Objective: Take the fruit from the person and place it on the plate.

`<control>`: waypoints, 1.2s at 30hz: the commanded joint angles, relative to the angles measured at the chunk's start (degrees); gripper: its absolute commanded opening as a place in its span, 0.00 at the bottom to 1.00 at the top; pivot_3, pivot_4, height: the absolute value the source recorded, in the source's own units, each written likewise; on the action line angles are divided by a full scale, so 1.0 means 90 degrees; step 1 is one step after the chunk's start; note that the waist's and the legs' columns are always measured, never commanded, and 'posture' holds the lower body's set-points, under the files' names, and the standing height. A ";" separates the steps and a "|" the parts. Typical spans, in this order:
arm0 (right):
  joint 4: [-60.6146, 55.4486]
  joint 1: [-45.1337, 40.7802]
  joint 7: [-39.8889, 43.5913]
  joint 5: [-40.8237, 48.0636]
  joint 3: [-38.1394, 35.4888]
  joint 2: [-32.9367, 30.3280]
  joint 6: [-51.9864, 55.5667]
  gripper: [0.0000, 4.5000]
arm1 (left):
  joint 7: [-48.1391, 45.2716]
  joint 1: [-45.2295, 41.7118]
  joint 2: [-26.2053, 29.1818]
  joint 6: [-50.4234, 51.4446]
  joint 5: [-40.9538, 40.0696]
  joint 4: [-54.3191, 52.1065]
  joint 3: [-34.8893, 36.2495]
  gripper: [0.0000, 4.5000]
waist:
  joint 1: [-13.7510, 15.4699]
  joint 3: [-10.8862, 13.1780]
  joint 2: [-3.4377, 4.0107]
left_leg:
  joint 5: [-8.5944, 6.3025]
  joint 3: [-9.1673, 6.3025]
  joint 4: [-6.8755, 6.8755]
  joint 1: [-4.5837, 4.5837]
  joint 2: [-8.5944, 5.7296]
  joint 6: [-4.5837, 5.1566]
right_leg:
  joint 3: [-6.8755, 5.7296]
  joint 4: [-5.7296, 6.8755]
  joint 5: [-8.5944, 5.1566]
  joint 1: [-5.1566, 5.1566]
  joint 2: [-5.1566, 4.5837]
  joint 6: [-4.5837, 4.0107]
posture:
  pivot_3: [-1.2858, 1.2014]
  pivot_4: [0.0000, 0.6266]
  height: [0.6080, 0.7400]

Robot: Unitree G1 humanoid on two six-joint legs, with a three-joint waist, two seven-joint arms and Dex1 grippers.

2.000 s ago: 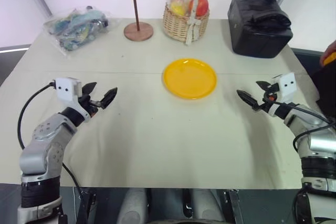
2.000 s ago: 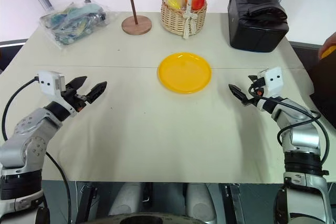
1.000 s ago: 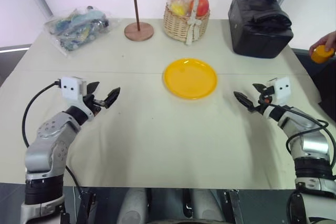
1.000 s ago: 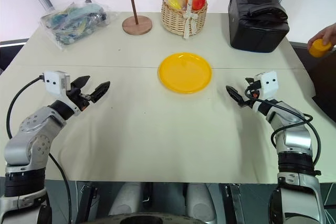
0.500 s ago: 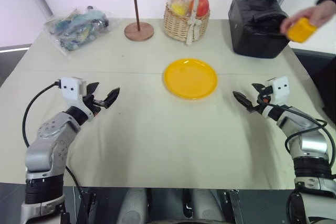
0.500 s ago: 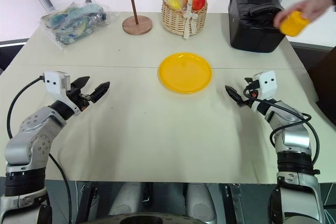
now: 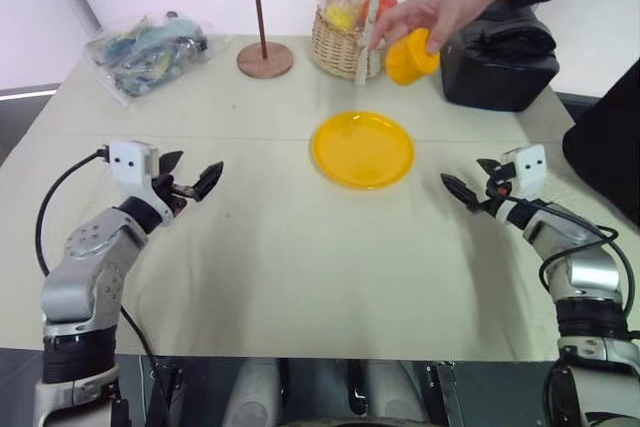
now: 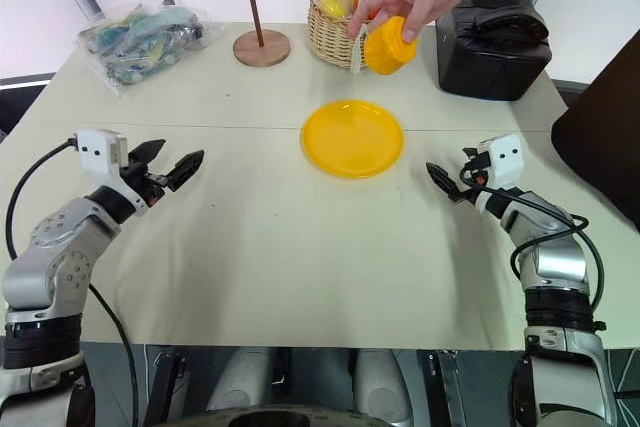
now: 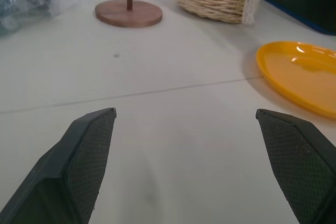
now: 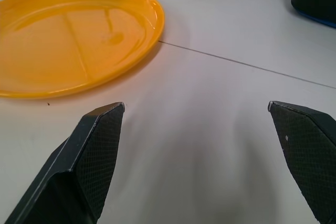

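A person's hand [image 7: 440,7] in a dark sleeve reaches in from the upper right and holds the yellow-orange fruit [image 7: 411,55] in the air, just behind the plate and in front of the basket. The round yellow plate [image 7: 362,150] lies bare at the table's middle. My left gripper [image 7: 195,175] hovers open and holding nothing over the table's left side, pointing toward the plate [image 9: 304,74]. Right of the plate [image 10: 73,35], my right gripper [image 7: 466,179] is also open with nothing between its fingers. Both grippers are well apart from the fruit.
A wicker basket [image 7: 352,37] of bagged red and yellow fruits stands at the back. A black bag [image 7: 500,57] sits to its right and a wooden stand with a round base [image 7: 264,59] to its left. A clear plastic bag [image 7: 145,52] lies at the back left.
The person's hand has carried the fruit from the far right edge leftward over the black bag to just behind the plate. Both grippers have stayed about where they were.
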 commanded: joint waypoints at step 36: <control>-0.3599 -0.1012 -0.3166 0.3739 -0.1134 0.2244 0.2775 1.00 | -0.2629 -0.1774 0.2992 0.2440 -0.3715 -0.0355 0.0970 1.00 | -0.0034 -0.0001 0.0021 | 0.0001 -0.0005 -0.0007 -0.0002 0.0005 -0.0002 | 0.0002 0.0004 -0.0003 -0.0008 0.0008 0.0001 | 0.52 0.24 1.00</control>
